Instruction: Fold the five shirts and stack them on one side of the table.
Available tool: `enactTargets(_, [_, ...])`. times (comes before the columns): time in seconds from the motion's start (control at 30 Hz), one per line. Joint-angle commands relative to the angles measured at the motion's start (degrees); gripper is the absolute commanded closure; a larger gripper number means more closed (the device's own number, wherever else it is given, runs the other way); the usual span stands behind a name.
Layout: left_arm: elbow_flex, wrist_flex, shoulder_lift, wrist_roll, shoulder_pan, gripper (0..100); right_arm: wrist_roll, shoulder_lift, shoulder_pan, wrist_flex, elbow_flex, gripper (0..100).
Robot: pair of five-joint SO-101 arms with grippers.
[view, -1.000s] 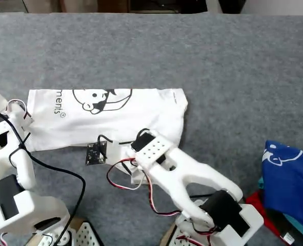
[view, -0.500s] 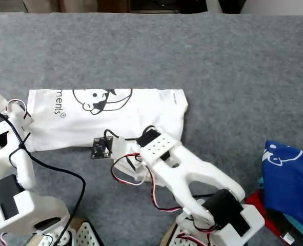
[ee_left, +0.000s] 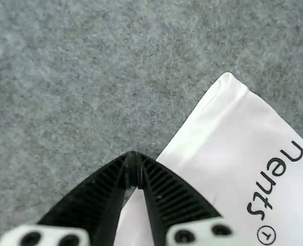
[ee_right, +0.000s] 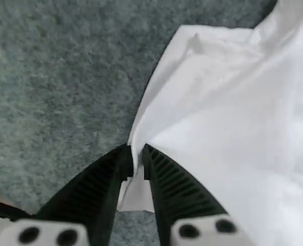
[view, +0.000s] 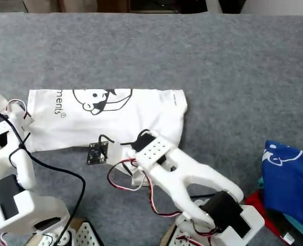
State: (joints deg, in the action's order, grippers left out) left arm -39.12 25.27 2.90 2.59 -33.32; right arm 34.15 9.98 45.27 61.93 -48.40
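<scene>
High view: white shirt [view: 107, 118] lies lengthwise left-right on the table [view: 218, 61]. Left gripper [ee_left: 134, 163] jaws clamp its left end, right gripper [ee_right: 136, 160] jaws its near hem.

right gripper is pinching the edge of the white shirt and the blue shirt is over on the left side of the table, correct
Not quite. The blue shirt lies at the right side of the table, as the high view shows. The right gripper does pinch the edge of the white shirt.
</scene>
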Motion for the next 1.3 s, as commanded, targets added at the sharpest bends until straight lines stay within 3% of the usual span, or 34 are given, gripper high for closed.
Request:
enactTargets(0.0, [2.73,0.09,0.13,0.18,-0.18,98,-0.53,2.33,0.75,0.70,1.36,78.8])
enactTargets(0.17, [2.73,0.09,0.13,0.18,-0.18,98,-1.14,2.33,0.75,0.79,1.36,67.7])
enactTargets(0.33, [2.73,0.09,0.13,0.18,-0.09,98,-1.85,2.24,1.98,0.70,1.36,67.7])
enactTargets(0.53, [2.64,0.09,0.13,-2.02,0.00,98,-7.12,1.19,8.48,-2.20,-0.31,67.7])
enactTargets(0.67, [2.64,0.09,0.13,-2.20,0.00,98,-8.18,-3.03,6.99,-5.27,-1.01,67.7])
enactTargets(1.0, [2.64,0.09,0.13,-2.29,0.00,98,-9.41,-12.09,2.77,-0.44,6.99,67.9])
enactTargets(1.27, [2.64,0.09,0.13,-2.46,0.00,98,-9.41,-12.62,2.51,-0.44,6.99,88.4])
